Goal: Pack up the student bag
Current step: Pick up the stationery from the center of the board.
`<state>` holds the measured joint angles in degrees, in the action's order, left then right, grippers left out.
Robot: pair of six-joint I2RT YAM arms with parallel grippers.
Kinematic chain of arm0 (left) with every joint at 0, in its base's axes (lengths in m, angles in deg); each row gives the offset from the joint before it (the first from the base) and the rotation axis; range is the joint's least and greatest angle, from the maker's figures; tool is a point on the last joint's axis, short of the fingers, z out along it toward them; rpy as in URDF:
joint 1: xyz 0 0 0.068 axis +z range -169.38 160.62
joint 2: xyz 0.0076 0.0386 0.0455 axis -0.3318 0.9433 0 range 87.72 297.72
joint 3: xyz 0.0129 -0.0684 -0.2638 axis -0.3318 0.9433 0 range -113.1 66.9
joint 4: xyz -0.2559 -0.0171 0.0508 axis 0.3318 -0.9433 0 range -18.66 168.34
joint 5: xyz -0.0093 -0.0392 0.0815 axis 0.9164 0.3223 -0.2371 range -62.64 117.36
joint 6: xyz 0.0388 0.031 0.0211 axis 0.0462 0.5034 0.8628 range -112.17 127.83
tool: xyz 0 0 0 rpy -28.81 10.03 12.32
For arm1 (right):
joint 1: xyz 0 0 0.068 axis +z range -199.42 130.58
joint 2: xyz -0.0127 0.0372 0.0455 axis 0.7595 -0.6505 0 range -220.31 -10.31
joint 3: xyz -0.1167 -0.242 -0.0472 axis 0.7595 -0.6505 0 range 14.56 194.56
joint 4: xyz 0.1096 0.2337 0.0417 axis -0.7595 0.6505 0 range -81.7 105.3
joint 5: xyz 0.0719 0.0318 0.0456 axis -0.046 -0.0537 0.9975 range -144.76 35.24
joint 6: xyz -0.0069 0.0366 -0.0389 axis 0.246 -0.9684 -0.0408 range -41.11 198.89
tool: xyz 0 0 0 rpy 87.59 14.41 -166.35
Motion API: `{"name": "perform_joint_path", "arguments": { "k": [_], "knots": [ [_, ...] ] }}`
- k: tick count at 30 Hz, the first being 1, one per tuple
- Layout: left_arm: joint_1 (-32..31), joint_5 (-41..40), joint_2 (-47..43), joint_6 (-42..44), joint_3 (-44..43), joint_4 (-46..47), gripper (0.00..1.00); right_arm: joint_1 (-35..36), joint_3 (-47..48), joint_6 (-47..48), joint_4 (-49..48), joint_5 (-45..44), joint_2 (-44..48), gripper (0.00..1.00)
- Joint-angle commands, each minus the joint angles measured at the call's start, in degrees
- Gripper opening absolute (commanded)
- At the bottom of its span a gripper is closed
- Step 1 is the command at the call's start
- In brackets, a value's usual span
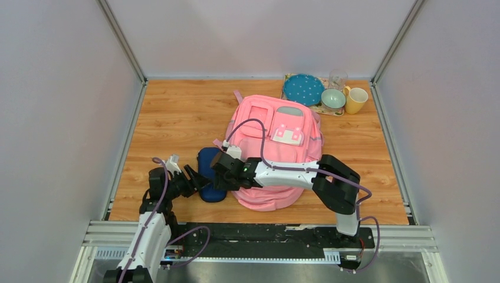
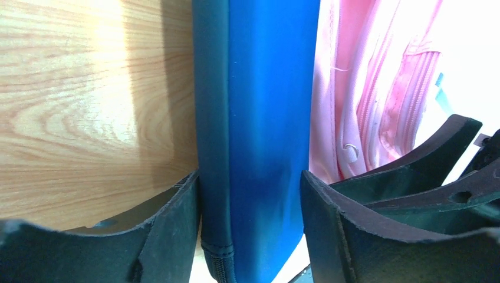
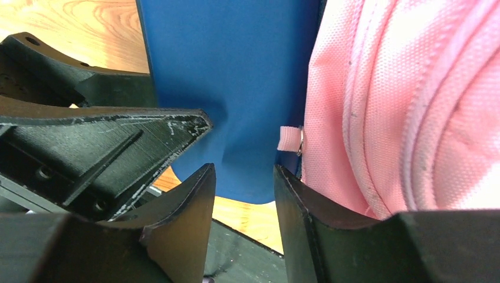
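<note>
Wooden tabletop: my left gripper is closing on the navy blue zip case beside the large pink fabric backpack; right gripper half-open, empty.

Navy case on wood table; plate, bowl, mug behind.

One pink backpack, one blue case — and one plate, bowl, mug and glass each.
</note>
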<state>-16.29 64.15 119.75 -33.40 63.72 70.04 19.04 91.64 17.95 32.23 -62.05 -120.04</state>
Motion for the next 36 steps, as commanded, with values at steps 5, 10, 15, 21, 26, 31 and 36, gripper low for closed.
{"name": "perform_joint_path", "arguments": {
  "k": [5,10,15,21,26,31,36],
  "knots": [
    [-0.37,7.67,0.31,-2.19,1.07,5.22,0.40,0.35,-5.36,1.62,-4.32,2.02,-0.66,0.48],
    [-0.37,8.56,1.28,-0.87,0.72,3.73,0.17,0.35,-6.06,2.50,-4.76,1.66,1.36,0.50],
    [-0.37,6.54,-1.61,1.68,-6.10,-3.91,0.00,0.44,-5.45,7.94,-4.33,3.86,7.66,0.70],
    [-0.37,-3.48,-3.65,11.25,-21.31,-20.79,0.00,0.53,-10.01,9.44,-4.07,1.32,20.95,0.78],
    [-0.72,-2.44,-2.15,11.00,-25.82,-21.94,0.00,0.53,-17.03,6.29,-4.50,-1.32,34.83,0.79],
    [-1.86,3.97,-1.01,6.54,-27.93,-14.42,0.00,0.09,-26.18,2.50,-6.69,-5.54,46.17,0.81],
    [-2.92,14.52,0.14,-8.12,-24.08,3.70,0.00,-0.26,-31.72,0.05,-6.26,-9.66,57.58,0.83]
  ]
}}
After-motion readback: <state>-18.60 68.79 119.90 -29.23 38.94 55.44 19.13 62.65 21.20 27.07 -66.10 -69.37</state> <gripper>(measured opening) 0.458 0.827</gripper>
